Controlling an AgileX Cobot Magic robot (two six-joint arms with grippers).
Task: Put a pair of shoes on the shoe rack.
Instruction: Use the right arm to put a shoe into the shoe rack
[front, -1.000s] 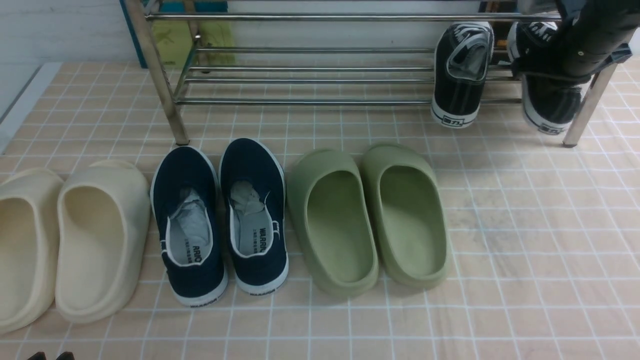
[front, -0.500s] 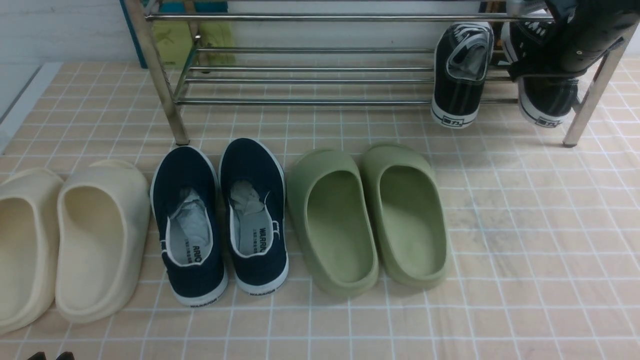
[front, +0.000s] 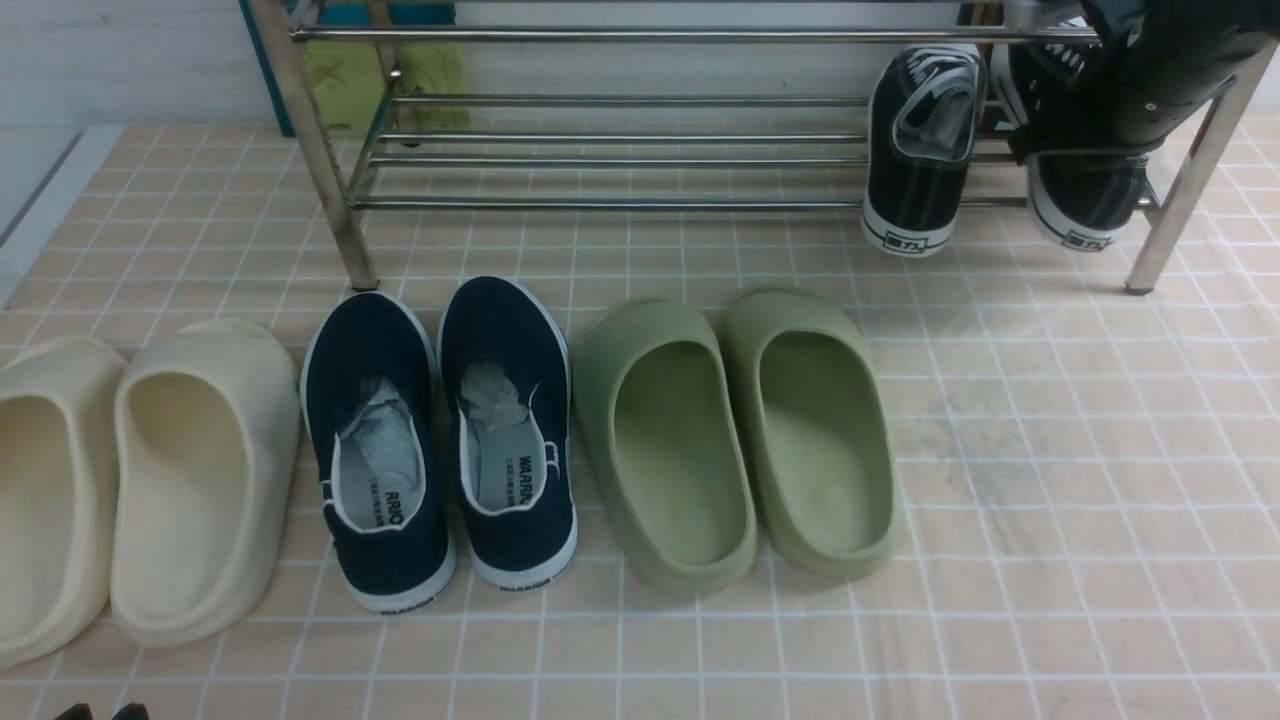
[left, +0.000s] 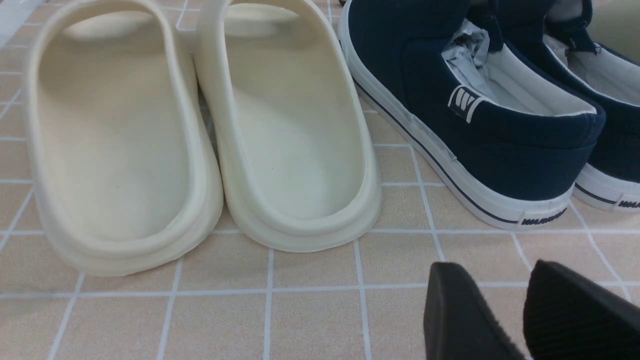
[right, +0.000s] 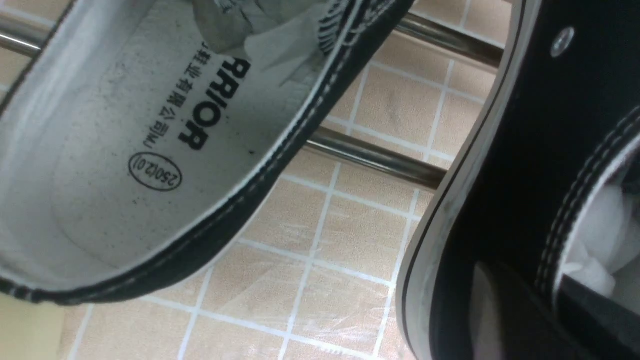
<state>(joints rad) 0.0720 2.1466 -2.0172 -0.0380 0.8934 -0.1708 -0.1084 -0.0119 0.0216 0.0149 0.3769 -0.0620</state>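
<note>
- I am at the placing step: both black sneakers are at the right end of the shoe rack (front: 620, 203), side by side, close but apart.
- The first sneaker (front: 920, 150) lies on the lower rails, its heel overhanging the front rail towards me.
- The second sneaker (front: 1090, 195) sits just beside it under my right arm, heel likewise overhanging.
- The right gripper (right: 525, 320) has one finger against that shoe's side wall; I cannot tell whether it is clamped.
- The left gripper (left: 497, 272) hangs low over the floor, fingers slightly parted, holding nothing.
- Next, I judge: let go fully, then lift out without snagging the collar.
</note>
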